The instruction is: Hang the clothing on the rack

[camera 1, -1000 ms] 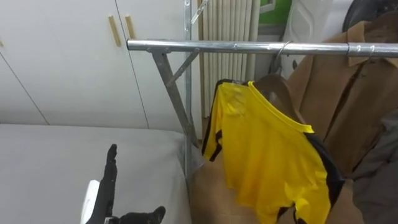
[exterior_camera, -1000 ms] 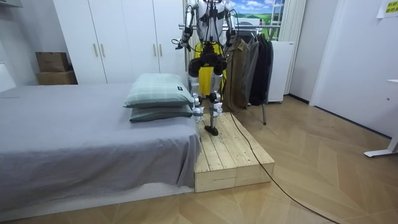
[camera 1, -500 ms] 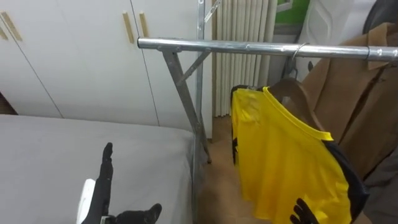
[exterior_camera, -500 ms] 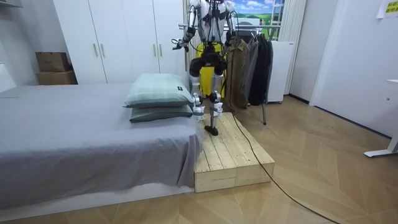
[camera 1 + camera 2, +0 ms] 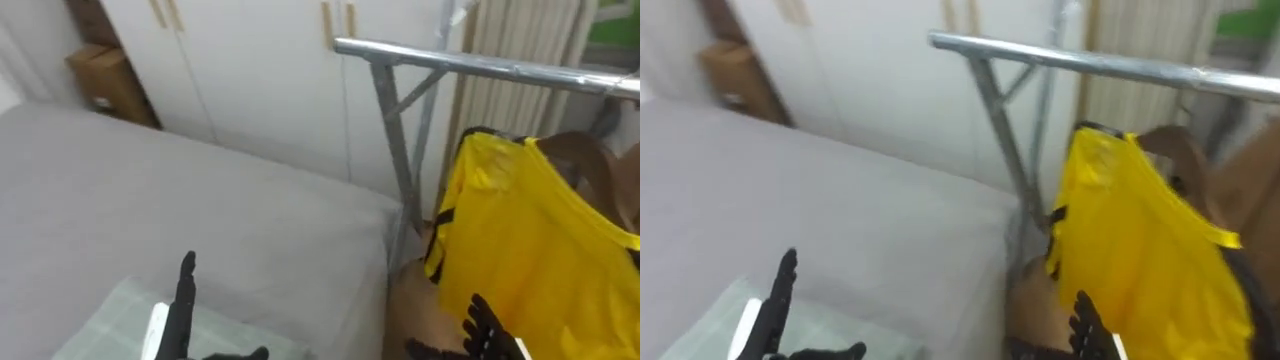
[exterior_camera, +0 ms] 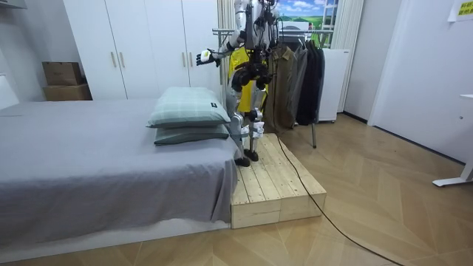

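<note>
Left hand (image 5: 183,312) is held out flat above the green checked pillow (image 5: 100,325), fingers straight, thumb out to the side, nothing in it. Its partner, the right hand (image 5: 487,335), is low down just in front of the yellow shirt (image 5: 520,240), fingers spread and loose, also empty; whether it touches the cloth I cannot tell. The shirt hangs under the metal rail (image 5: 470,66), near the rail's left end and close to the slanted brace, with a brown coat (image 5: 1245,170) beside it further along. From where I stand, the robot is on the wooden platform (image 6: 275,181) between the grey bed (image 6: 96,155) and the clothes rack, at the bed's pillow corner. A cardboard box (image 5: 108,80) sits against the white wardrobe (image 5: 250,70).
</note>
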{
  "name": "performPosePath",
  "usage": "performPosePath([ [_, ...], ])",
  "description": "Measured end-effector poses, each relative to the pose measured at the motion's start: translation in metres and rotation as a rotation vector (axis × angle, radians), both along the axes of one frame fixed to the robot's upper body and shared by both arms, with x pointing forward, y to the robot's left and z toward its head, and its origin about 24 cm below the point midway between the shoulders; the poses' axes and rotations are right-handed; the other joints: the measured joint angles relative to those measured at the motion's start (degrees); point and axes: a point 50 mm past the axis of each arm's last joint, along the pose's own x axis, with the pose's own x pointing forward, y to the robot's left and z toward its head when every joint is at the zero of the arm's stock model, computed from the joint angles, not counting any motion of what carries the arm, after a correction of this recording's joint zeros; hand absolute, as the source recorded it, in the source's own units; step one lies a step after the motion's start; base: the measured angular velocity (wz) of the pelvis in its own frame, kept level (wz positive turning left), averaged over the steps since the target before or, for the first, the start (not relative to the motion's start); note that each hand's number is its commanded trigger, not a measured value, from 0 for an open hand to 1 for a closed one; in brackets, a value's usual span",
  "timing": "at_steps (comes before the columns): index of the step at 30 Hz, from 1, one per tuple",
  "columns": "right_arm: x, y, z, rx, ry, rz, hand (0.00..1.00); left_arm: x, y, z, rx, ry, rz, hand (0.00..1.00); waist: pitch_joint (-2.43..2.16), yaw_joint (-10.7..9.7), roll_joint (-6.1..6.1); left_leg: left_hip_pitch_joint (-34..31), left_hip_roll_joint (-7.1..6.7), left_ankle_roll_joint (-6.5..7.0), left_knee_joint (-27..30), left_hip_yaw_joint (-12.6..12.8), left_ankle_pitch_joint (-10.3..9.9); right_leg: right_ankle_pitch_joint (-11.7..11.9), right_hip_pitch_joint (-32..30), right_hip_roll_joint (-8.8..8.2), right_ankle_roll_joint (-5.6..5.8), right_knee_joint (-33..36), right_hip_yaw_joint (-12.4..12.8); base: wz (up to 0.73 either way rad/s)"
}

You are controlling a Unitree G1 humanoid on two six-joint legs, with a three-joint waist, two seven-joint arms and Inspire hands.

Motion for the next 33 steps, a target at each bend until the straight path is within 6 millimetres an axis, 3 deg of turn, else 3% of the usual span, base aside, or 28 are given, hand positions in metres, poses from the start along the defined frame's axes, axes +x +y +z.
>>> performPosePath([
  [1, 0.003, 0.001, 0.0, -0.001, -0.003, 0.006, 0.0, 0.001, 0.0, 0.001, -0.009, -0.007, 0.003, 0.0, -0.05, 0.0, 0.03, 0.0, -0.12, 0.06, 0.0, 0.0, 0.0, -0.2, 0.7, -0.47, 0.24, -0.3, -2.3, 1.16],
  [6, 0.012, 0.013, -0.003, -0.008, 0.01, 0.108, 0.0, 0.005, 0.001, 0.005, -0.029, -0.028, 0.024, 0.0, -0.17, 2.1, -1.2, 0.2, -0.27, 0.48, -1.5, 0.5, 1.9, -0.4, 1.7, -1.68, 0.52, -0.8, -6.9, 0.58],
  [9, 0.018, 0.017, -0.002, -0.028, 0.003, 0.151, 0.0, 0.005, 0.001, 0.004, -0.038, -0.028, 0.039, 0.0, -0.26, 4.4, -2.05, 0.7, -0.38, 0.35, -1.9, 0.4, 2.1, -0.8, 2.0, -1.7, 1.0, -0.7, -6.9, 0.06],
  [12, 0.02, 0.016, 0.0, -0.029, -0.002, 0.15, 0.0, 0.004, 0.002, 0.003, -0.046, -0.026, 0.05, 0.0, -0.32, 5.0, -2.78, 1.4, -0.75, 0.36, -2.7, 0.3, 2.1, -1.3, 2.6, -1.78, 2.18, -0.7, -6.9, 0.06],
  [14, 0.021, 0.016, 0.0, -0.03, 0.002, 0.151, 0.0, 0.005, 0.002, 0.003, -0.051, -0.026, 0.051, 0.0, -0.33, 4.9, -2.74, 2.1, -1.15, 0.35, -3.6, 0.1, 2.2, -1.6, 3.0, -2.01, 2.72, -0.7, -7.0, 0.0],
  [16, 0.015, 0.014, -0.007, -0.036, 0.04, 0.149, 0.0, 0.005, 0.002, 0.004, -0.058, -0.03, 0.064, 0.0, -0.4, 4.6, -2.56, 3.1, -1.29, 0.32, -4.3, 0.2, 2.2, -1.8, 3.8, -2.21, 4.65, -0.7, -7.7, 0.04],
  [20, 0.001, 0.009, -0.017, -0.056, 0.104, 0.15, 0.0, 0.007, 0.008, 0.006, -0.07, -0.04, 0.094, 0.0, -0.43, 3.7, -2.37, 3.5, -2.03, 0.54, -5.1, 0.4, 1.8, -2.3, 4.0, -3.46, 5.91, 0.7, -9.3, 0.15],
  [23, -0.012, -0.002, -0.024, -0.076, 0.145, 0.124, 0.0, 0.011, 0.008, 0.008, -0.083, -0.053, 0.093, 0.0, -0.85, 2.1, -1.66, 3.2, -3.13, 1.13, -5.2, -0.3, 0.9, -2.6, 4.3, -5.06, 6.51, 3.4, -12.1, 0.53],
  [25, -0.021, -0.012, -0.029, -0.069, 0.184, 0.064, 0.0, 0.013, 0.006, 0.008, -0.085, -0.053, 0.085, 0.0, -1.01, -0.7, -1.17, 3.2, -4.37, 2.16, -5.5, -2.7, 0.8, -2.9, 5.5, -6.54, 6.93, 5.4, -13.2, 0.97],
  [26, -0.024, -0.015, -0.031, -0.062, 0.194, 0.04, 0.0, 0.014, 0.005, 0.008, -0.084, -0.05, 0.083, 0.0, -1.01, -1.3, -1.17, 3.3, -4.86, 2.51, -5.6, -3.9, 0.8, -2.9, 6.0, -6.72, 6.93, 5.7, -12.5, 1.13],
  [27, -0.031, -0.019, -0.034, -0.063, 0.214, 0.01, 0.0, 0.015, 0.003, 0.006, -0.082, -0.043, 0.075, 0.0, -0.98, -2.1, -1.19, 3.7, -5.29, 3.1, -6.0, -6.7, 0.8, -2.9, 6.6, -6.81, 6.96, 6.6, -9.7, 1.2],
  [28, -0.039, -0.022, -0.038, -0.07, 0.241, -0.009, 0.0, 0.015, 0.001, 0.003, -0.077, -0.028, 0.061, 0.0, -0.87, -2.6, -1.37, 3.9, -6.09, 3.62, -6.2, -9.6, 0.9, -2.8, 6.8, -6.63, 7.17, 7.8, -4.8, 1.23],
  [29, -0.042, -0.023, -0.039, -0.074, 0.251, -0.016, 0.0, 0.015, -0.001, 0.002, -0.074, -0.023, 0.053, 0.0, -0.81, -2.9, -1.43, 3.9, -6.31, 3.98, -6.1, -10.9, 0.8, -2.7, 6.7, -6.5, 7.35, 8.7, -2.5, 1.31],
  [30, -0.049, -0.024, -0.042, -0.074, 0.27, -0.025, 0.0, 0.013, -0.005, 0.0, -0.066, -0.014, 0.03, 0.0, -0.6, -3.3, -1.47, 3.6, -6.88, 4.34, -5.4, -14.4, 0.8, -3.1, 6.1, -5.89, 8.76, 9.1, 0.9, 1.3],
  [31, -0.052, -0.024, -0.044, -0.074, 0.281, -0.026, 0.0, 0.012, -0.008, -0.002, -0.057, -0.003, 0.007, 0.0, -0.64, -3.5, -1.52, 2.8, -7.48, 4.43, -5.0, -18.4, 0.8, -3.6, 6.0, -4.94, 9.22, 6.6, 5.1, 1.21],
  [32, -0.052, -0.023, -0.044, -0.072, 0.28, -0.023, 0.0, 0.012, -0.009, -0.003, -0.053, 0.001, 0.001, 0.0, -0.61, -3.5, -1.8, 2.4, -7.72, 4.45, -4.7, -19.8, 0.8, -3.4, 5.8, -4.68, 9.18, 4.4, 6.8, 1.13],
  [33, -0.05, -0.022, -0.044, -0.07, 0.276, -0.022, 0.0, 0.012, -0.008, -0.005, -0.044, 0.015, -0.007, 0.0, -0.15, -3.3, -2.14, 1.5, -8.45, 4.43, -3.8, -22.0, 0.8, -0.8, 5.1, -4.83, 8.91, -0.3, 9.6, 1.15],
])
